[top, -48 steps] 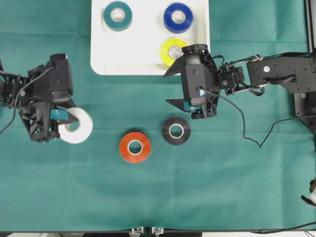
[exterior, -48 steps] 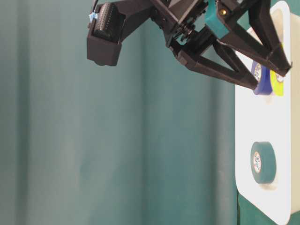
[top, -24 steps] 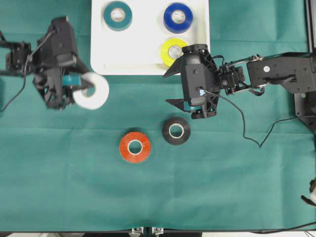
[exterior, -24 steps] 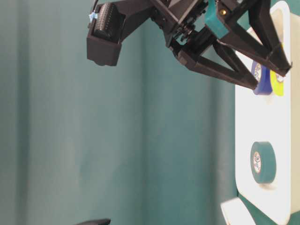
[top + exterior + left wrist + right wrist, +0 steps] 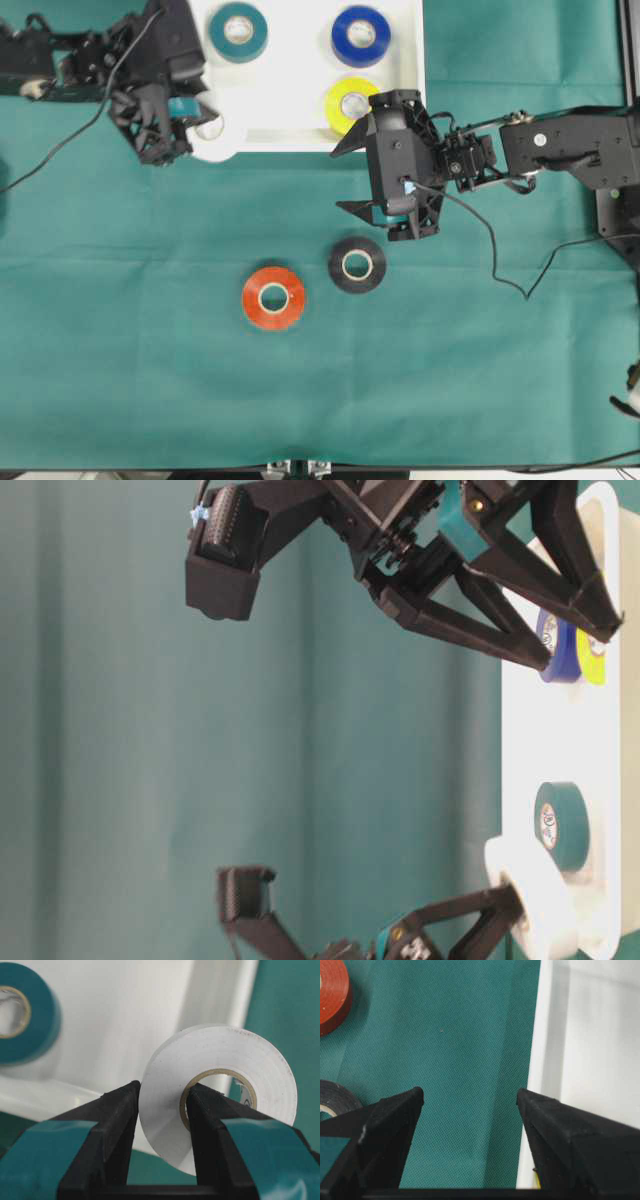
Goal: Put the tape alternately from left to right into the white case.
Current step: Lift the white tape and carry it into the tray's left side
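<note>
Currently the left pincer (image 5: 196, 118) is clamped on the white tape roll (image 5: 215, 1092): one finger (image 5: 207, 1125) passes through the core and the other presses the outer face, with the roll held roughly flat, somewhat tilted. In the overhead view this pincer sits at the lower left corner of the white case (image 5: 290, 100), and the roll overlaps the case rim there. The table-level view shows the roll (image 5: 530, 900) at the near end of the case, beside the teal roll (image 5: 560, 826); whether it touches the case floor cannot be told.

The white case lies at the top centre of the green-covered bench (image 5: 150, 350). It holds three rolls lying flat: a teal roll (image 5: 238, 31) at the upper left, a blue roll (image 5: 361, 35) at the upper right, and a yellow roll (image 5: 350, 103) below the blue one, near the right rim.

The right pincer (image 5: 348, 175) stands apart and grips nothing. Its body hangs just off the lower right corner of the case, partly overlapping the yellow roll in the overhead view. The right wrist view shows green cloth and the case rim (image 5: 540, 1060) between the two spread fingers (image 5: 395, 1110).

Two rolls lie flat on the bench outside the case: a black roll (image 5: 357, 264) below the right pincer, and an orange-red roll (image 5: 273, 298) to its left, near but apart from it.
</note>
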Motion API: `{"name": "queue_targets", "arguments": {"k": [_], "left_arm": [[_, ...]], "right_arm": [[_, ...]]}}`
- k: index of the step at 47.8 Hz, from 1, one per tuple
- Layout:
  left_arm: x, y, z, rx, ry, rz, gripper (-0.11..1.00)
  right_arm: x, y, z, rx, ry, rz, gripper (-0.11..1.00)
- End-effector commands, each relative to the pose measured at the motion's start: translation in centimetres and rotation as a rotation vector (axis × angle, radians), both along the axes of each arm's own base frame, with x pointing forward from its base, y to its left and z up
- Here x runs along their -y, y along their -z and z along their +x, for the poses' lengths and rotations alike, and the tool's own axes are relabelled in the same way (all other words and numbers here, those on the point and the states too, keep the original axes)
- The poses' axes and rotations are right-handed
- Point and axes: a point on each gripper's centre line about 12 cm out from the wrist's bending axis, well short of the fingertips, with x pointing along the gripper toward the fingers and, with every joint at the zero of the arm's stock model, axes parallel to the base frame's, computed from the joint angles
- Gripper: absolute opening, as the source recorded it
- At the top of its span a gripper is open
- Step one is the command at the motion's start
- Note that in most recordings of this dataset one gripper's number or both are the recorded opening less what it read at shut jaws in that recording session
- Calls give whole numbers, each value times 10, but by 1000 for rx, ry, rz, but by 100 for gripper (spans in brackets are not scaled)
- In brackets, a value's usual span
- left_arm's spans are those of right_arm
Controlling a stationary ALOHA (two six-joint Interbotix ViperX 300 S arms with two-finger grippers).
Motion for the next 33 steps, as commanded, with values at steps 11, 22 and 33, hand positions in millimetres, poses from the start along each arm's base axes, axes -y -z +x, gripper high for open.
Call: {"name": "queue_targets", "arguments": {"k": [11,22,33], "left_arm": [[-35,-1,20,5,-30,46,-3],[-53,8,32,-21,-22,74,-3],[-60,18,42,-41,-20,74,-3]], "right_arm": [[-2,-8,2,28,-7,2,82],[-2,-8,1,28,-8,2,82],[-3,-7,0,29,-10,4,82]]}}
